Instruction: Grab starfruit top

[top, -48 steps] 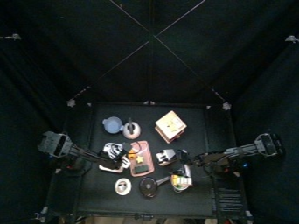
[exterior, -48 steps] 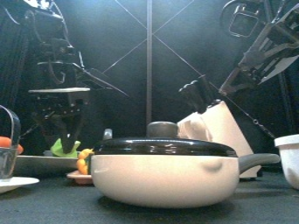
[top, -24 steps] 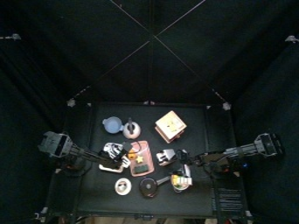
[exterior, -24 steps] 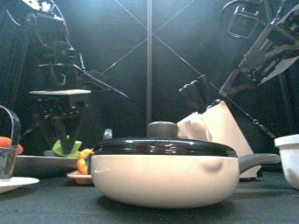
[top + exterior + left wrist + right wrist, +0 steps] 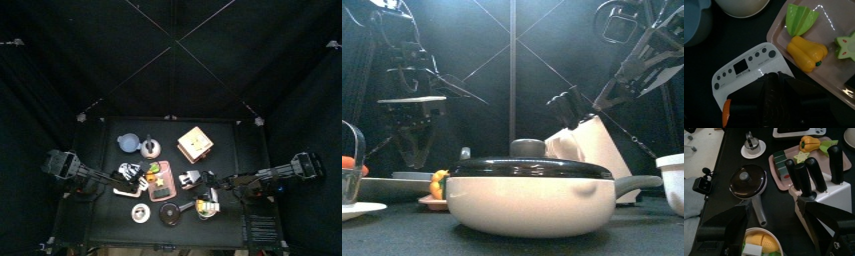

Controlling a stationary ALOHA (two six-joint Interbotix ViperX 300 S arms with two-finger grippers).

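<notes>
Black curtains (image 5: 171,60) pen in a small black table (image 5: 227,135) crowded with kitchenware. At left, the left gripper (image 5: 774,90) hangs over a white scale (image 5: 747,67) just beside a pink tray (image 5: 827,75); whether its jaws stand apart or together cannot be told, and the tray holds a green starfruit piece (image 5: 801,18), a yellow pepper (image 5: 808,52) and a starfruit top (image 5: 846,46) near its edge. At right, the right gripper (image 5: 777,223), jaws apart, hovers by a knife block (image 5: 821,183) and a pan (image 5: 745,181).
</notes>
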